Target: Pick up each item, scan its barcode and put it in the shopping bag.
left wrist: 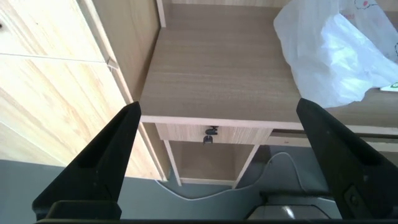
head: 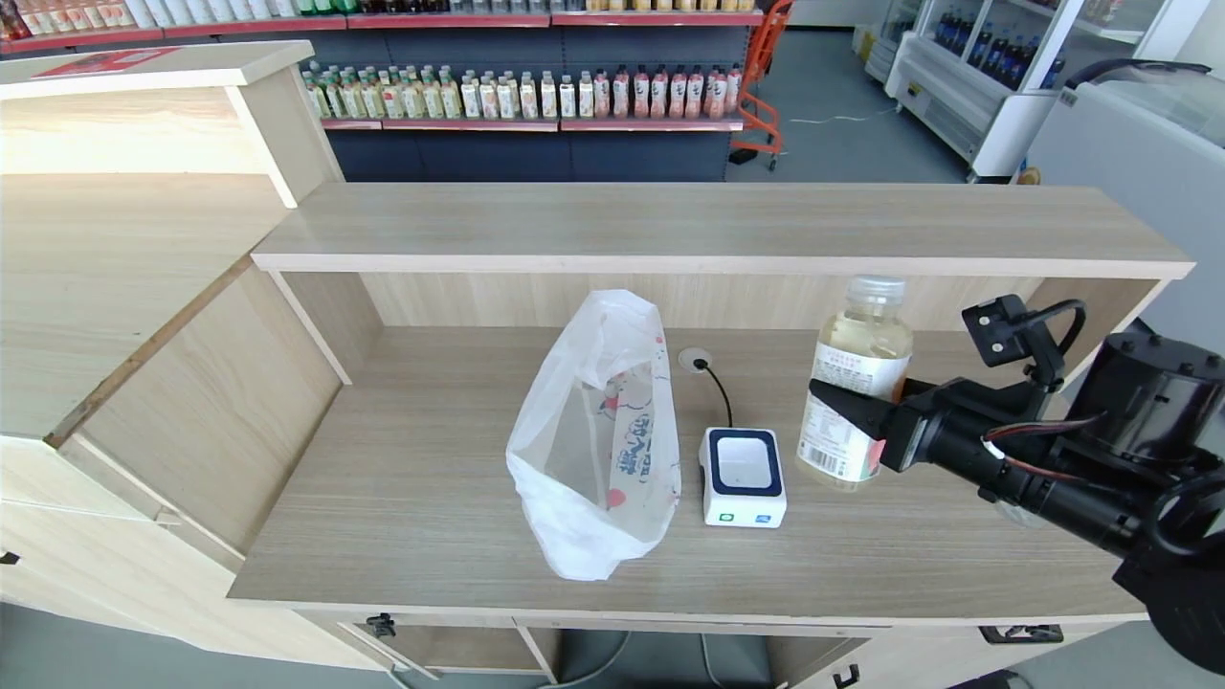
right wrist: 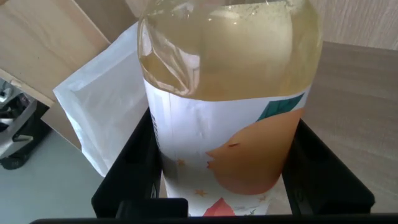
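A clear bottle (head: 857, 383) of pale yellow drink with a white and orange label is held at the right of the wooden counter (head: 431, 507). My right gripper (head: 861, 421) is shut on its labelled lower half. In the right wrist view the bottle (right wrist: 230, 93) sits between the two black fingers (right wrist: 134, 168). I cannot tell whether its base touches the counter. The white plastic shopping bag (head: 598, 435) stands open at mid-counter, and the white scanner (head: 743, 476) lies between bag and bottle. My left gripper (left wrist: 224, 155) hangs open with nothing in it, above and in front of the counter's front edge.
A raised ledge (head: 718, 225) runs along the back of the counter. A wooden side wall (head: 211, 421) closes its left end. The scanner's black cable (head: 718, 388) runs to a hole behind it. A drawer handle (left wrist: 210, 133) sits under the front edge.
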You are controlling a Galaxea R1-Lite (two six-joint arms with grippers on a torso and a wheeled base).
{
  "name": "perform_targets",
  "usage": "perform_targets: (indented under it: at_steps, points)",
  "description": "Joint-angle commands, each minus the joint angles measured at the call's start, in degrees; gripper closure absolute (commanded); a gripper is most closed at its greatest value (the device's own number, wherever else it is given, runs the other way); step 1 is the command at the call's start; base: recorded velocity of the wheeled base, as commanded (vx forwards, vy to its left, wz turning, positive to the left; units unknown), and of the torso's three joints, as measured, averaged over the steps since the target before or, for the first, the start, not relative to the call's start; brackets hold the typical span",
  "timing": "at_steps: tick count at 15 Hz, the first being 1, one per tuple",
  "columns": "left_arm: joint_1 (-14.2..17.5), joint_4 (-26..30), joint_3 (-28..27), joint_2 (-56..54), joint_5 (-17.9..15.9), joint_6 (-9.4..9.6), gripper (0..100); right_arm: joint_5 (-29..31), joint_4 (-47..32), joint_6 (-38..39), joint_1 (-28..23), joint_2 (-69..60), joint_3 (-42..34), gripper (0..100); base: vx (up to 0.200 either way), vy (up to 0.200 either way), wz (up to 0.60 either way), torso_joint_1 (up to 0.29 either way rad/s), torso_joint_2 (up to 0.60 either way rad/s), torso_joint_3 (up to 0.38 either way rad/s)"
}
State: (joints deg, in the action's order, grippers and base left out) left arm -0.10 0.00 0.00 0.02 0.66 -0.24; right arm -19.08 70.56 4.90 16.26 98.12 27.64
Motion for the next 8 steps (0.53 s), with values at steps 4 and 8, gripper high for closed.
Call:
perform_targets:
  at_steps: [4,8]
  points:
    - [0.01,0.0,0.0,-0.02,0.04,-0.11,0,-0.08,-0.6,0.11,0.0,0.14,0.31,100,0.0,0.15,0.0,0.004,0.0,-0.001]
    - [0.01,0.0,0.0,-0.02,0.04,0.07,0,-0.08,-1.92,1.52,1.23,0.14,0.66,100,0.0,0.2,0.0,0.011,0.01,0.001]
